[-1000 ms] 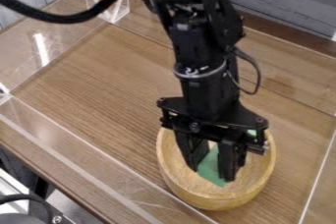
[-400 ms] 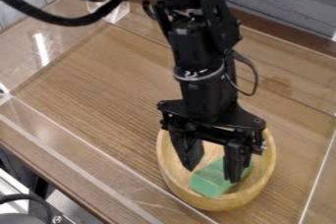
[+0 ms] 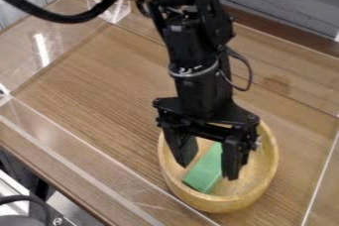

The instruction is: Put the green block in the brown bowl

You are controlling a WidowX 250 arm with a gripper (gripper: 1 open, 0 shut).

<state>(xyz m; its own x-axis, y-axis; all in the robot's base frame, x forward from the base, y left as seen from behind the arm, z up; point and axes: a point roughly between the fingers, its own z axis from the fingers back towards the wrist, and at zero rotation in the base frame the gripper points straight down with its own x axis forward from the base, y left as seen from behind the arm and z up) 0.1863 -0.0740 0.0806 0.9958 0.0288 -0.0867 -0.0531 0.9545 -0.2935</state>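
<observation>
End effector [image 3: 211,163] down, over brown bowl [image 3: 261,187]

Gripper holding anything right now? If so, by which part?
Nothing held. The gripper is open over the brown bowl, fingers spread, and the green block lies loose inside the bowl between them.

Even, soft daylight; small and slightly grainy picture.

Light falls from above and the upper left, laying pale glare streaks on the clear panel [image 3: 54,101] along the wooden table [image 3: 106,81]. The black arm [image 3: 192,42] reads as a dark mass with little surface detail. A soft shadow darkens the inside of the brown bowl [image 3: 259,185] beneath the gripper [image 3: 208,164]. Fine edges look a little smeared, and the corners are softer still.
</observation>
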